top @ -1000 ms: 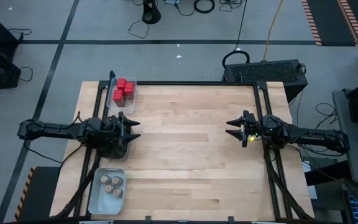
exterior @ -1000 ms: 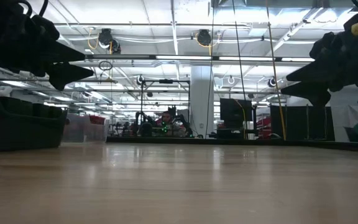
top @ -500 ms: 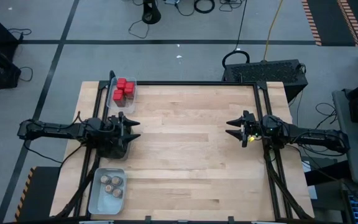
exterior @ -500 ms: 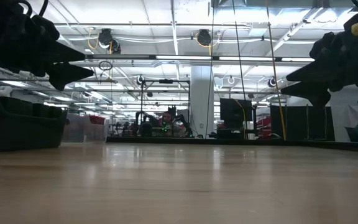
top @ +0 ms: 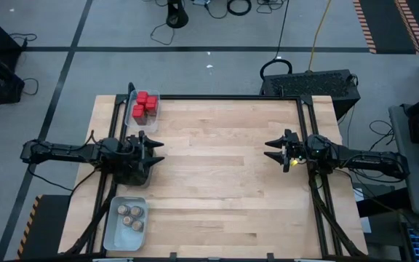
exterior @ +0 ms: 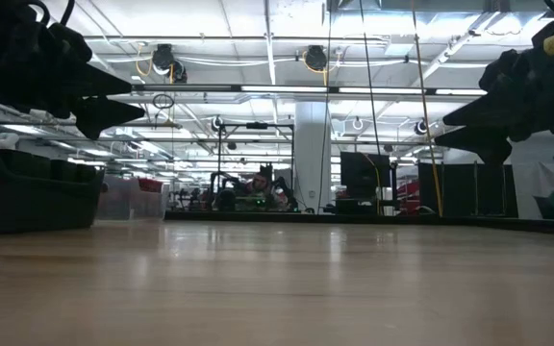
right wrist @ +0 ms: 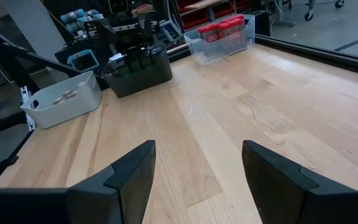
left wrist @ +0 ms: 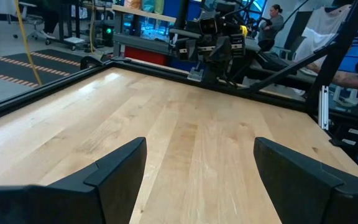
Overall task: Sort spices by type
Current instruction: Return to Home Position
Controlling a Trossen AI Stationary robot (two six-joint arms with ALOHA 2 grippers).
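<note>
Dial read on the high view, 12 o'clock at the table's far edge, centred on the table [top: 217,196].

1. Gray bin [top: 118,240]: nearest the front edge, at about 8 o'clock. It holds several tan-lidded jars [top: 131,216], standing upright and bunched in the bin's far half.

2. Dark bin [right wrist: 143,78]: just beyond the gray bin, at about 9 o'clock on the left edge. It is mostly covered from above by the left arm, and its contents cannot be made out.

3. Left gripper [top: 158,150]: at 9 o'clock, raised over the dark bin's inner side and pointing toward table centre. It is released, with its fingers [left wrist: 120,168] spread wide and only bare wood between them.

4. Right gripper [top: 268,150]: at 3 o'clock, raised above the wood and facing the left one across the middle, well apart from it. It is released, with its fingers [right wrist: 129,171] splayed and nothing held.

5. Clear tray [top: 142,125]: at about 10 to 11 o'clock, at the far left corner and beyond the dark bin. It holds a cluster of red tins [top: 145,105], packed together in its far end.

6. Room beyond the table: a person [left wrist: 276,17] shows in the left wrist view, far off behind the right arm.
</note>
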